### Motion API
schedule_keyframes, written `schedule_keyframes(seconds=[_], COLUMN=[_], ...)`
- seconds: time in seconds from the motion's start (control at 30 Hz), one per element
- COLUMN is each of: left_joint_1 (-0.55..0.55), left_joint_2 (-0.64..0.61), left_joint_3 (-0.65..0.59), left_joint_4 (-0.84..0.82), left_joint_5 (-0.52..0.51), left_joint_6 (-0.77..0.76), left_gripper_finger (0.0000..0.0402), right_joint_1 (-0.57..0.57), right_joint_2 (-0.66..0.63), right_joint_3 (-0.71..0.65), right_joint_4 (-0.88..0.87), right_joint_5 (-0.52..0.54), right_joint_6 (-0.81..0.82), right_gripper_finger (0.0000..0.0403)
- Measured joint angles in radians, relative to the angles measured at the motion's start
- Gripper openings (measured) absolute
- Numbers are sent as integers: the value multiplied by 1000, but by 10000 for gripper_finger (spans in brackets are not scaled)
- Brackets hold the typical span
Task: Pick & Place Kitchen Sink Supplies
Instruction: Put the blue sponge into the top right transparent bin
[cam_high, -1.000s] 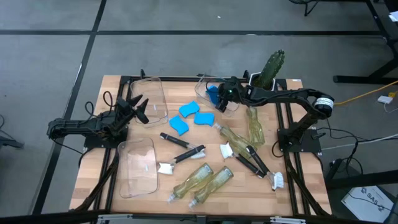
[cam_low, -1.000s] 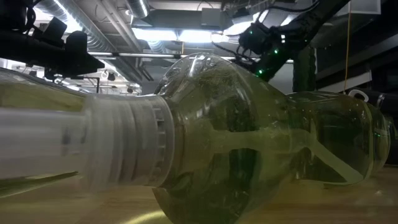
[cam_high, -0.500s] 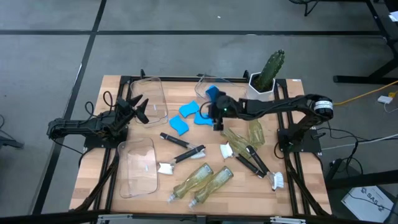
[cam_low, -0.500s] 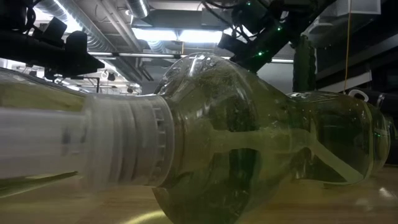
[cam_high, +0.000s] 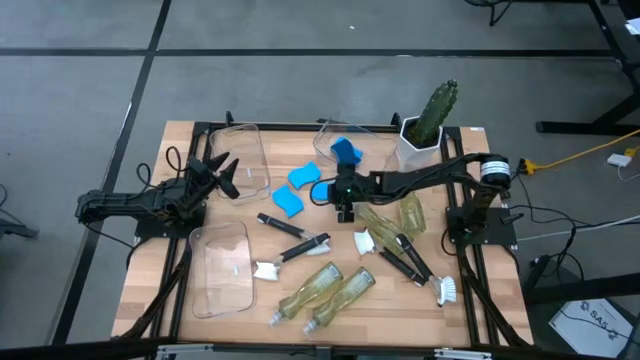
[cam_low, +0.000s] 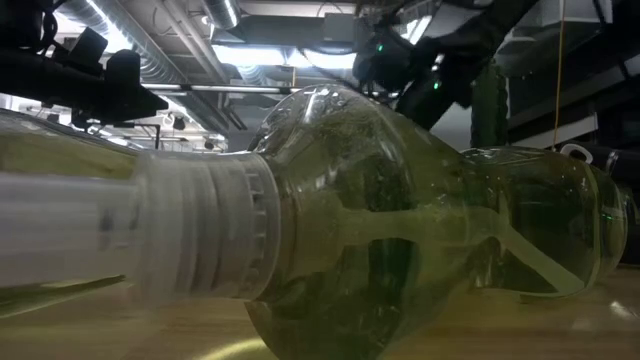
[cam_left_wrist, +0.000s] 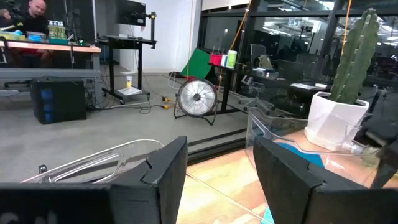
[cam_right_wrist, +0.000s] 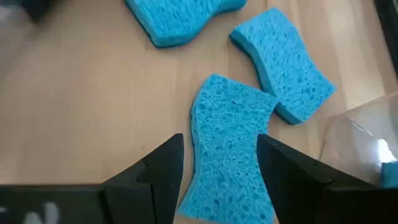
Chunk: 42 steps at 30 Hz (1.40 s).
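Right arm stretched from the table's right side toward its middle, right gripper (cam_high: 343, 203) pointed down near the tabletop, fingers (cam_right_wrist: 158, 171) parted with a gap between them. Left arm rested at the table's left edge, left gripper (cam_high: 224, 173) raised, fingers (cam_left_wrist: 168, 168) parted.

You have four sponges (cam_high: 303, 177): three loose on the table and one in a bin (cam_high: 330, 135). You have four soap bottles (cam_high: 313, 287), all lying down. You have four brushes (cam_high: 300, 248), as far as the overlap lets you count. There are three clear bins and one cactus (cam_high: 437, 108).
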<state>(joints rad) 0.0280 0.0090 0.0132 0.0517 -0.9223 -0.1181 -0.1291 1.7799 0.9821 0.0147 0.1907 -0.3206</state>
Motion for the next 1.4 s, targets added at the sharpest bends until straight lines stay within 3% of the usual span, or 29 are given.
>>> schedule_keyframes(seconds=[0.43, 0.57, 0.8, 0.87, 1.13, 1.4], left_joint_1=[0, 0, 0, 0, 0, 0], left_joint_2=[0, 0, 0, 0, 0, 0], left_joint_3=[0, 0, 0, 0, 0, 0], left_joint_4=[0, 0, 0, 0, 0, 0], left_joint_5=[0, 0, 0, 0, 0, 0], left_joint_6=[0, 0, 0, 0, 0, 0], left_gripper_finger=[180, 180, 180, 180, 180, 180], right_joint_1=[-4, -4, -4, -4, -4, -16], right_joint_2=[96, 97, 97, 98, 98, 101], right_joint_3=[0, 1, 1, 1, 15, 165], right_joint_4=[40, 39, 36, 35, 9, -182], right_joint_5=[8, 6, 4, 4, 0, -49], right_joint_6=[-7, -7, -7, -7, -3, -63], right_gripper_finger=[191, 145, 24, 8, 4, 3])
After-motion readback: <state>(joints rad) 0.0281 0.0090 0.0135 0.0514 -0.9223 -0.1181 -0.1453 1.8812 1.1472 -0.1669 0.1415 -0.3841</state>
